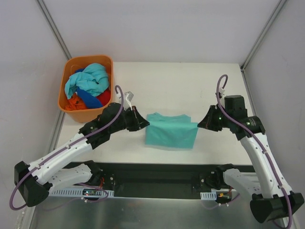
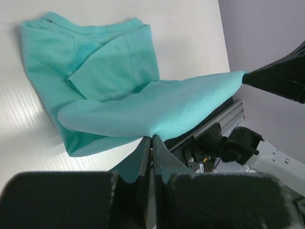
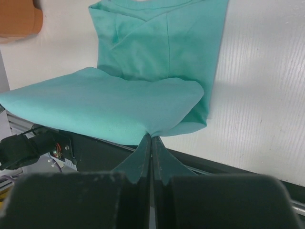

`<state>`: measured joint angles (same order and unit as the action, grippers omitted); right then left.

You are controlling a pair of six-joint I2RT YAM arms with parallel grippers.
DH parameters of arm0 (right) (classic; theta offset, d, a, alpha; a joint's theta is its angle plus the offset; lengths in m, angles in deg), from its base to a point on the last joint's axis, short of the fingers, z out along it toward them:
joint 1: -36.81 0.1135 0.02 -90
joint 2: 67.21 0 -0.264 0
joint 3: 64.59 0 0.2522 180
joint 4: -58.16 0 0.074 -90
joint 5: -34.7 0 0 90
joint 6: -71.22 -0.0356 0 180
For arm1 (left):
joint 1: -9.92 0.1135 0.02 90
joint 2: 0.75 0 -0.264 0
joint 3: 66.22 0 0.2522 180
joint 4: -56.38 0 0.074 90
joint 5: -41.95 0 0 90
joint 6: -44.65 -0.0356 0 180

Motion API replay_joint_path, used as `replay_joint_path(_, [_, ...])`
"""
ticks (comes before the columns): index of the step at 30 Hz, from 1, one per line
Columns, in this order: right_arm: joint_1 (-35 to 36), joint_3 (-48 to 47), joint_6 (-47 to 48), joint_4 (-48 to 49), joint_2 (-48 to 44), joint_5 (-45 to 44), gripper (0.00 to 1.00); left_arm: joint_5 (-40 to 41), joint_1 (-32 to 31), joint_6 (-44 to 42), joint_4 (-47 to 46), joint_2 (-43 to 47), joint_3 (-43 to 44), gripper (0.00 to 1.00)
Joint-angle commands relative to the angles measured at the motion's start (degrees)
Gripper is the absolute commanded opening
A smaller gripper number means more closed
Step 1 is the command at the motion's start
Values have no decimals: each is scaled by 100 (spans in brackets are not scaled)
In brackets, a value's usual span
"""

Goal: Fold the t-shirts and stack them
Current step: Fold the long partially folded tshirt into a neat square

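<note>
Since the left gripper (image 1: 143,122) pinches one lifted corner of the teal t-shirt (image 1: 171,135) and the right gripper (image 1: 200,125) pinches the other, a slip or uneven pull could skew the fold, I'd guess. Shirt's mid-table, smooth, sleeves tucked in, one edge raised.

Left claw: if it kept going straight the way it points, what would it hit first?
The teal-green t-shirt it is pinching; the left claw points across the folded cloth. Beyond that, probably the right claw, though depth is unclear.
</note>
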<state>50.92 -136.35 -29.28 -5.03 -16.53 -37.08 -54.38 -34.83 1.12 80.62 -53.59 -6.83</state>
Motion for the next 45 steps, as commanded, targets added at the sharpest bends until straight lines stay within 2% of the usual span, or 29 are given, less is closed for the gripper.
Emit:
replay_joint_path(1, [-145, -414, 110, 434, 601, -161, 1, 317, 273, -297, 33, -481, 517, 0])
replay_joint_path(8, [-453, -704, 75, 794, 1427, -196, 1, 202, 844, -534, 24, -1569, 1210, 0])
replay_joint_path(15, [-707, -976, 57, 1215, 2620, -117, 1, -377, 1477, -727, -81, -2792, 1888, 0])
replay_joint_path(22, [-769, -1661, 101, 1454, 4106, -468, 1, -967, 1794, -816, -99, -4548, 2985, 0])
replay_joint_path(28, [-787, -2084, 4, 1664, 5118, -364, 0, -1002, 1944, -877, -99, -5472, 3663, 0])
replay_joint_path(35, [-778, -2822, 110, 1752, 6111, -179, 3, -808, 2198, -816, -99, -5825, 3743, 0])
replay_joint_path(41, [-769, -2822, 162, 1893, 5990, 24, 4, -1011, 2243, -816, -99, -5808, 3769, 0])
replay_joint_path(45, [-682, -2761, 206, 1920, 5673, 103, 4, -906, 2234, -772, -125, -5440, 3533, 0])
